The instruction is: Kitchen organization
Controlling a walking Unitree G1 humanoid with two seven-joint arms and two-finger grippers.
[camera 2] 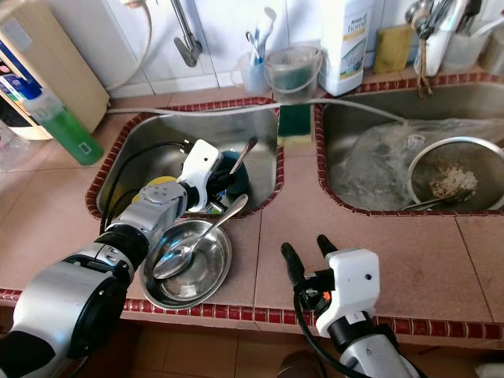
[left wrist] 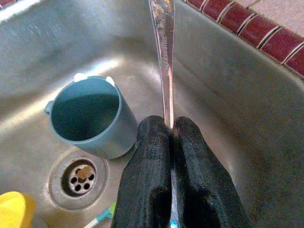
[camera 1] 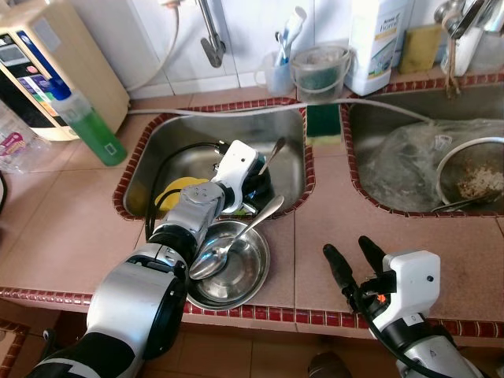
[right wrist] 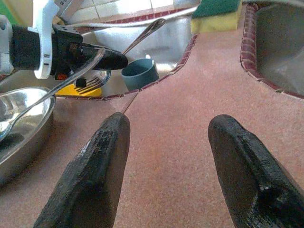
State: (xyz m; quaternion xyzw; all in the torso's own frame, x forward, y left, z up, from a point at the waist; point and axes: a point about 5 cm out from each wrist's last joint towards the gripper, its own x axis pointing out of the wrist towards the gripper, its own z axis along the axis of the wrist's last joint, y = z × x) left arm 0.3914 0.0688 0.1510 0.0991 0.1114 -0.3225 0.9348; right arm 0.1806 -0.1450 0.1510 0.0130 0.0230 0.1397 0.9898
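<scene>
The left gripper [left wrist: 170, 133] is inside the left sink [camera 1: 153, 150], near its front right corner, with its fingers closed tight on a metal utensil handle [left wrist: 164, 61]. Beside it stands a teal cup [left wrist: 88, 116]. The right gripper [right wrist: 168, 142] hovers over the counter [right wrist: 190, 95], fingers wide apart and holding nothing. A steel bowl [camera 1: 244, 279] with a spoon [camera 1: 216, 260] sits at the counter's front edge.

Left arm: silver, extended forward and slightly inward from the lower left, white wrist housing angled down. Left gripper [left wrist: 170, 130]: black fingers [left wrist: 147, 156] pressed together, pinching a thin metal utensil handle [left wrist: 164, 57] that projects beyond the tips. Right arm: enters from the lower right, wrist housing white. Right gripper [camera 1: 356, 258]: its two long black fingers [right wrist: 95, 171] spread well apart, nothing between them, pointing forward just above the bench [right wrist: 180, 123].
</scene>
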